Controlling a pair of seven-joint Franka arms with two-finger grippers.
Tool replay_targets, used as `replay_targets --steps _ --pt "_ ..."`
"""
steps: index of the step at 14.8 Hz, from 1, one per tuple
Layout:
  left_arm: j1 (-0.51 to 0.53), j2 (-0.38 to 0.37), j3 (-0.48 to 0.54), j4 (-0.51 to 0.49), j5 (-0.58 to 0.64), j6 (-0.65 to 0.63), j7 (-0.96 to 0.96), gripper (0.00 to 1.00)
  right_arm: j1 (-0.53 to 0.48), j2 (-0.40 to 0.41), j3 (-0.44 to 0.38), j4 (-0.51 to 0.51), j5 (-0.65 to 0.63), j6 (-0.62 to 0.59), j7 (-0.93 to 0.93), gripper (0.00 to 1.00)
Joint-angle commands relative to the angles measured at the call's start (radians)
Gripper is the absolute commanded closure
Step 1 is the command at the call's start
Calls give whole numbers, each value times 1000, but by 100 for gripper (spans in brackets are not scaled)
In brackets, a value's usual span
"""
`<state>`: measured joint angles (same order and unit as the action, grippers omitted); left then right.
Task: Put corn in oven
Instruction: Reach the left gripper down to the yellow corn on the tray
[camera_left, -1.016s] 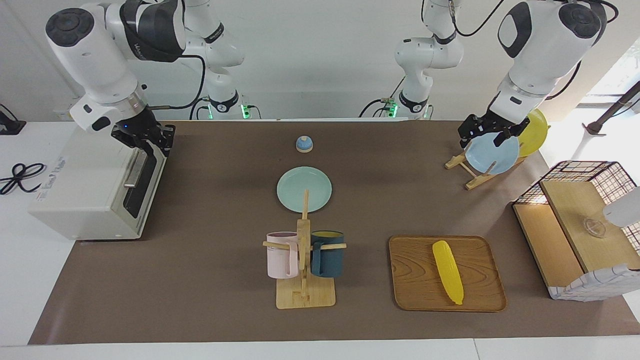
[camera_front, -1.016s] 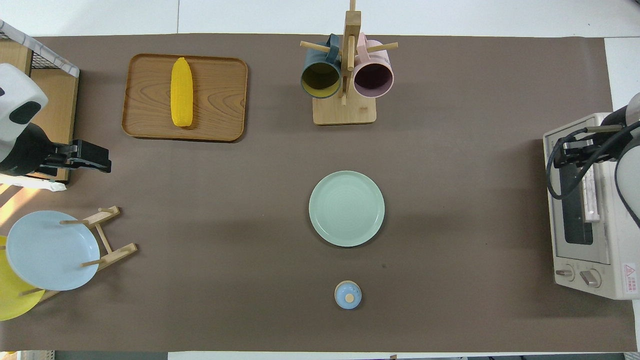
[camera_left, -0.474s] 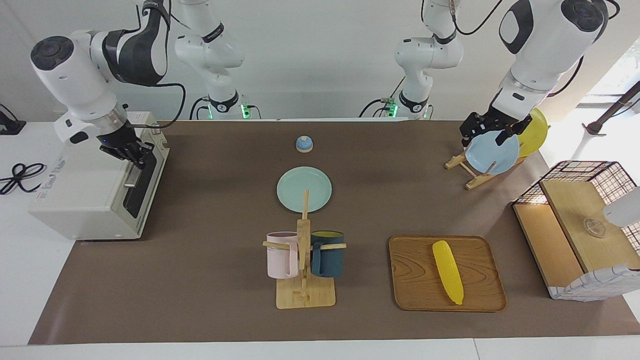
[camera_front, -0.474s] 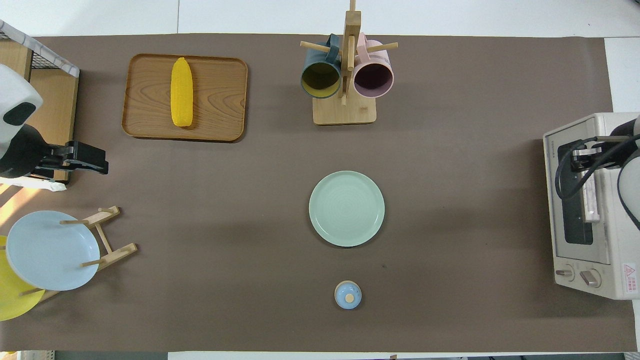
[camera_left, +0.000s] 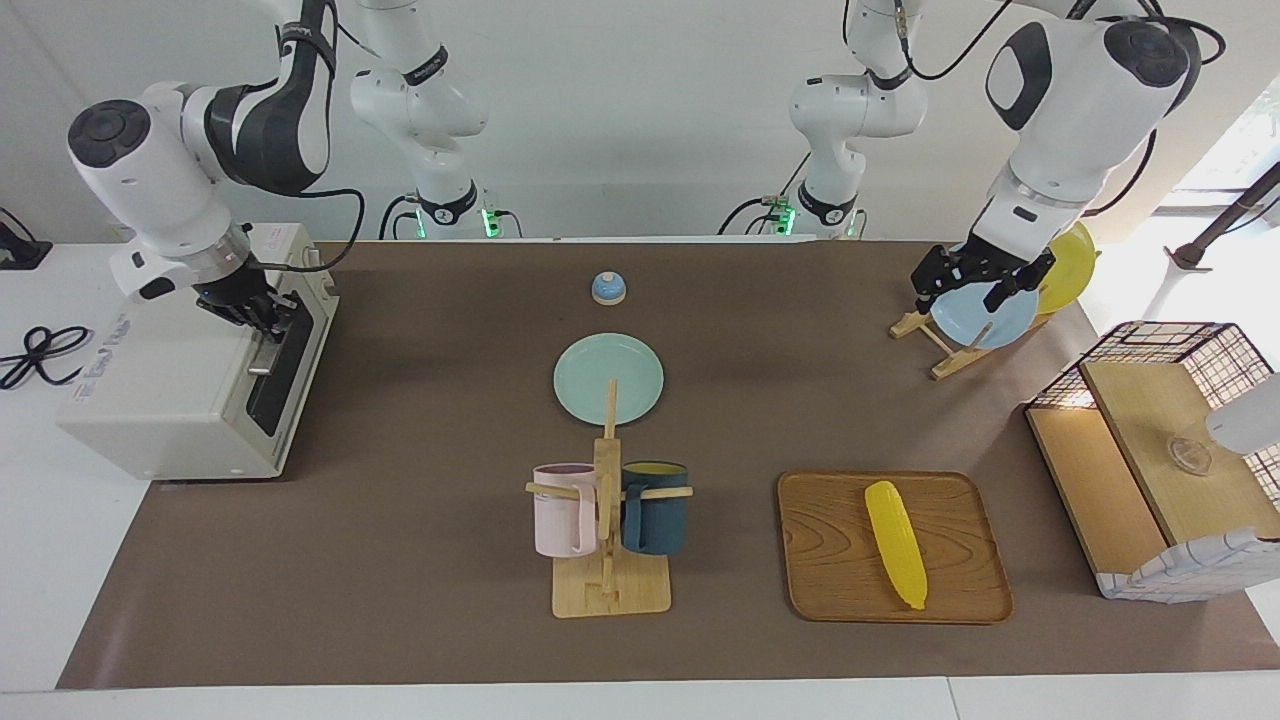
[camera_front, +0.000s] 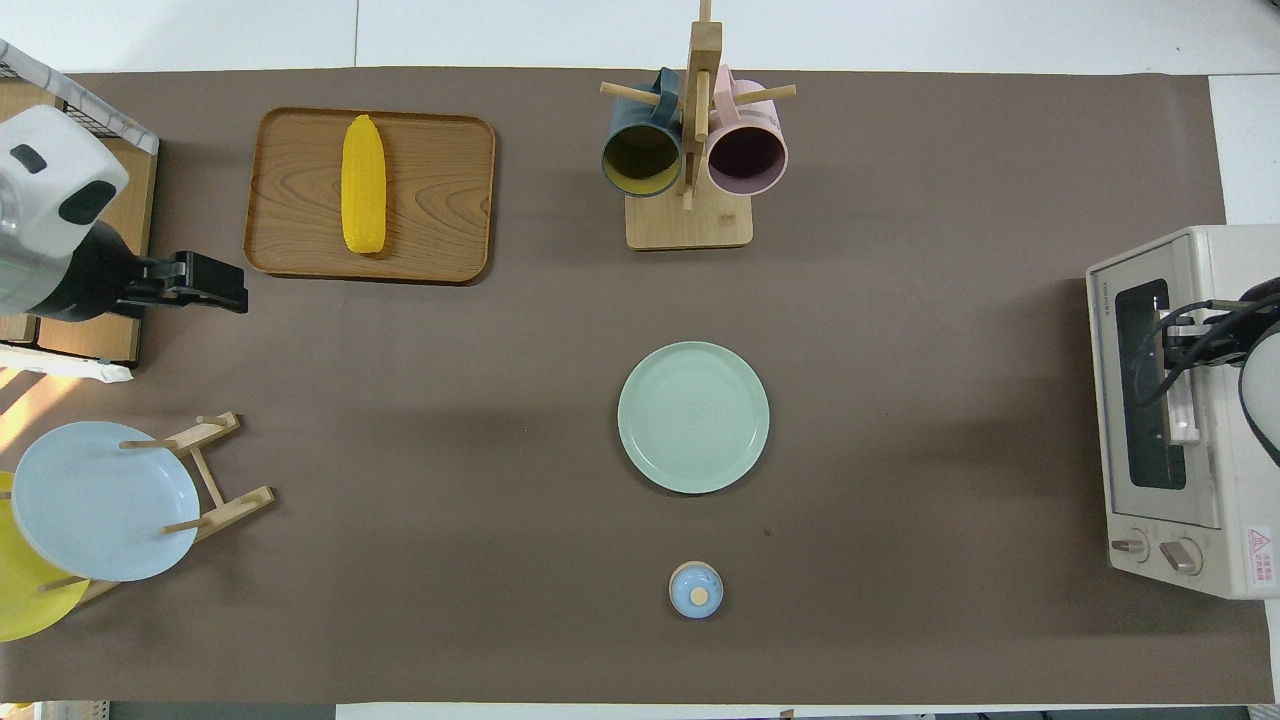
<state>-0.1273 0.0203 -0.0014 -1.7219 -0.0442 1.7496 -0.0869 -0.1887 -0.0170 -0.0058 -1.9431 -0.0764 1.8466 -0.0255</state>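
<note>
Wooden tray, mug rack, green plate, blue bell, plate rack, basket shelf.

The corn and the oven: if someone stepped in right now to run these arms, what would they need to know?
Right gripper: shut on the oven's door handle; the door is not yet open.
Left gripper: open, holding nothing, up between the plate rack and the wooden tray at the left arm's end of the table.
Corn: lies untouched on the wooden tray, farther from the robots than the plate rack.
Oven: at the right arm's end of the table.
Done: handle gripped.
Left: open the door, pick up the corn, put it inside.
</note>
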Motion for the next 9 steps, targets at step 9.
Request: replay_targets --steps 9 --pt "-6 585 -25 444 -16 88 122 0 -14 -21 12 -68 -49 31 12 100"
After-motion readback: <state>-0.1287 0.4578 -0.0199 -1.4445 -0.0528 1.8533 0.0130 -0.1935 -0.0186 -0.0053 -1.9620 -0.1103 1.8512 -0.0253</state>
